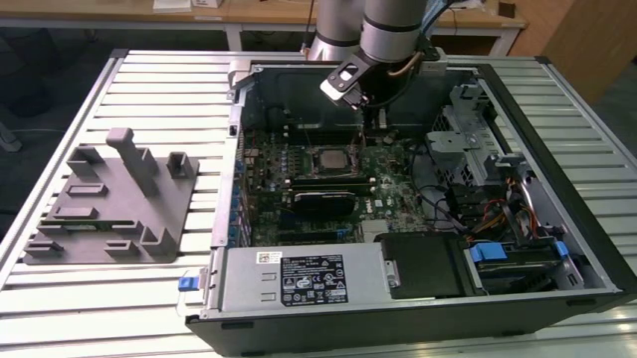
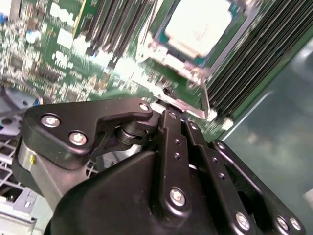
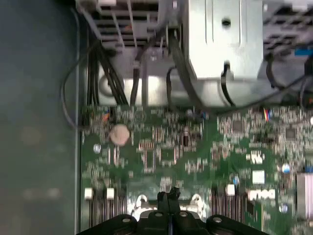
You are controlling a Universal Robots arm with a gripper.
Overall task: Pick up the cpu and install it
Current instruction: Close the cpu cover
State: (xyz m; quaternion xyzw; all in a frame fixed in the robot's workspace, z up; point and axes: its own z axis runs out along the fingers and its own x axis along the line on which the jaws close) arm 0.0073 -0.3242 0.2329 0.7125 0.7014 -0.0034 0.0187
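Nearest you, low in the exterior view, a white label (image 1: 312, 280), its print unreadable, tops the power supply (image 1: 247, 283). Beyond it, at frame centre, the cpu (image 1: 329, 159) sits socketed on the motherboard (image 1: 393, 198). Farther back, up and right of the cpu, your gripper (image 1: 378, 123) hovers over the motherboard, fingers clenched together on nothing.

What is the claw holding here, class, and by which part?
Nothing: the claw is shut with nothing between its tips, and the cpu sits on the motherboard.
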